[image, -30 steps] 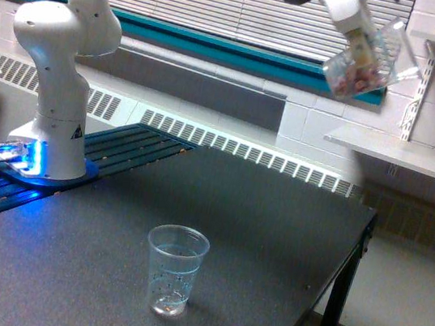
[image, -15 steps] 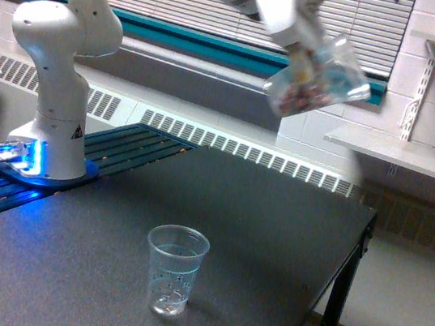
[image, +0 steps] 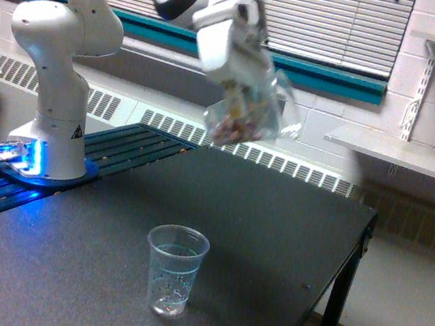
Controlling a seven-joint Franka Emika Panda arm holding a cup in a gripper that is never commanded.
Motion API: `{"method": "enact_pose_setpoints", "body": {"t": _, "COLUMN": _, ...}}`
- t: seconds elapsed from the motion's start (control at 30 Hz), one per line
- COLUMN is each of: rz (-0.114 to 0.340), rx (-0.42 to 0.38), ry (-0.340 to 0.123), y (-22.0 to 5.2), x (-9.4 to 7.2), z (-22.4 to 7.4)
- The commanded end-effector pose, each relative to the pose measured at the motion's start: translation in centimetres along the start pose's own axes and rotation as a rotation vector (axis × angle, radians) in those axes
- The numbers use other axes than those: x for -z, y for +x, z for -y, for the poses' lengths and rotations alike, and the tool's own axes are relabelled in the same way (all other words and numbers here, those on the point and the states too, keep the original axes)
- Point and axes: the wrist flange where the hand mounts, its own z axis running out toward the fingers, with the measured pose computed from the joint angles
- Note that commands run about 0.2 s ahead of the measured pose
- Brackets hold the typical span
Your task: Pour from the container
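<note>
The container [image: 250, 117], a clear tumbler with pinkish-red and white pieces settled at its bottom, hangs tilted in the air above the dark table [image: 272, 237]. My gripper [image: 240, 93] is shut on it, the white wrist just above it. The tumbler's mouth points up and toward the exterior view's right. A smaller tapered clear cup [image: 174, 269] with faint printed marks stands upright on the table, below and slightly to the exterior view's left of the tumbler. Its inside looks empty.
The arm's white base [image: 55, 98] stands on a blue-lit mount at the exterior view's left. The table's edge [image: 344, 272] drops off on the exterior view's right. A white shelf [image: 403, 154] juts from the wall behind, under window blinds.
The gripper has carried the tumbler down and toward the exterior view's left, from near the shelf to above the table, closer to the small cup. The small cup has not moved.
</note>
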Motion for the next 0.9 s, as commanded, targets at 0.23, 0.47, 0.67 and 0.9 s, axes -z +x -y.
{"method": "enact_pose_setpoints", "body": {"t": 0.23, "rz": 0.063, "rx": 0.11, "ry": -0.041, "y": -5.1, "x": -2.0, "z": -3.6}}
{"method": "enact_pose_setpoints", "body": {"t": 0.47, "rz": 0.093, "rx": 0.128, "ry": -0.073, "y": -6.8, "x": -2.8, "z": -5.5}}
{"method": "enact_pose_setpoints", "body": {"t": 0.67, "rz": 0.094, "rx": 0.137, "ry": -0.096, "y": -7.0, "x": -3.0, "z": -6.7}}
{"method": "enact_pose_setpoints", "body": {"t": 0.9, "rz": 0.115, "rx": 0.152, "ry": -0.13, "y": -5.6, "x": -5.7, "z": -7.3}}
